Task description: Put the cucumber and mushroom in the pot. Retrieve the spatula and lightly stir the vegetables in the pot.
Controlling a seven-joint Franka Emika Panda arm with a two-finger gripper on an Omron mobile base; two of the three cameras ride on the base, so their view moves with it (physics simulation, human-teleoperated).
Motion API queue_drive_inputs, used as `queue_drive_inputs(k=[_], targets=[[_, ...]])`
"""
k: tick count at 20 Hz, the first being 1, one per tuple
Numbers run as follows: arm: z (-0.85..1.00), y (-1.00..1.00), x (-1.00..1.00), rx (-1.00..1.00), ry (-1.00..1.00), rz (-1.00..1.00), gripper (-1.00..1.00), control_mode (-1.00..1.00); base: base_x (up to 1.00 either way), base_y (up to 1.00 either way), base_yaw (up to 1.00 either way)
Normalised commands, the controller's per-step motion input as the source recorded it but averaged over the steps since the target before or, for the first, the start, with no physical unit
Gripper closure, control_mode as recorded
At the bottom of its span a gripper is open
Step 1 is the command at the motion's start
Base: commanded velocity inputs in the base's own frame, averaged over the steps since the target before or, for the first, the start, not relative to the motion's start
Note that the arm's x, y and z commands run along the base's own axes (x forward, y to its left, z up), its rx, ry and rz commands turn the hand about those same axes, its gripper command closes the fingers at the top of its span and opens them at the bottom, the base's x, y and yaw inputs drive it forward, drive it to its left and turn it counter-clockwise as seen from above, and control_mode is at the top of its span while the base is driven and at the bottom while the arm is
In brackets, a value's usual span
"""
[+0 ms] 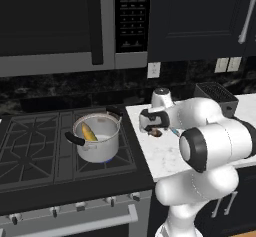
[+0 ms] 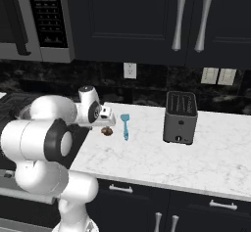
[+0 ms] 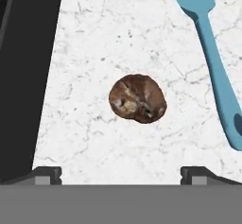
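Stove (image 1: 30,146) at the left, black with gas grates, carries the pot (image 1: 97,137) on its right front burner. The pot is shiny steel with two black side handles, and the cucumber (image 1: 88,131) lies inside it, a yellowish-olive piece leaning toward the pot's left wall. Above the stove hangs a microwave (image 1: 60,26), its control panel on the right side.

To the right of the stove begins the desk (image 2: 206,152), a white marble top beneath dark cabinets (image 2: 162,20). The hand (image 1: 156,129) hovers over the desk's left end, just beside the stove edge, pointing downward. Its jaws stand fully apart and hold nothing; in the hand view the two fingertips (image 3: 47,175) sit wide at the lower corners with bare marble between them.

The mushroom (image 3: 138,98) lies on the desk directly below the hand, a rounded dark-brown lump, centred between the fingertips and apart from them. In the right base view the mushroom (image 2: 107,131) shows just under the hand (image 2: 109,123).

The spatula (image 2: 125,126) lies flat on the desk just right of the mushroom, near it without touching. It is light blue, blade pointing toward the back wall, handle toward the desk's front edge.

Farther right stands a dark toaster (image 2: 180,117), well apart from the spatula, near the back wall with its outlets (image 2: 130,70).
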Motion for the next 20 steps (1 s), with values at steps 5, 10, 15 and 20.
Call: queue_drive_inputs(k=[5, 10, 15, 20], targets=[[-0.29, -0.32, 0.4, 0.0, 0.15, 0.04, -1.0, -1.0, 0.0, 0.0, 0.0], [-0.28, -0.02, 0.16, 0.0, 0.05, 0.07, -1.0, -1.0, 0.0, 0.0, 0.0], [-0.29, 0.0, 0.28, 0.0, 0.01, 0.07, -1.0, -1.0, 0.0, 0.0, 0.0], [-0.32, 0.0, 0.25, 0.0, 0.02, 0.07, -1.0, -1.0, 0.0, 0.0, 0.0]])
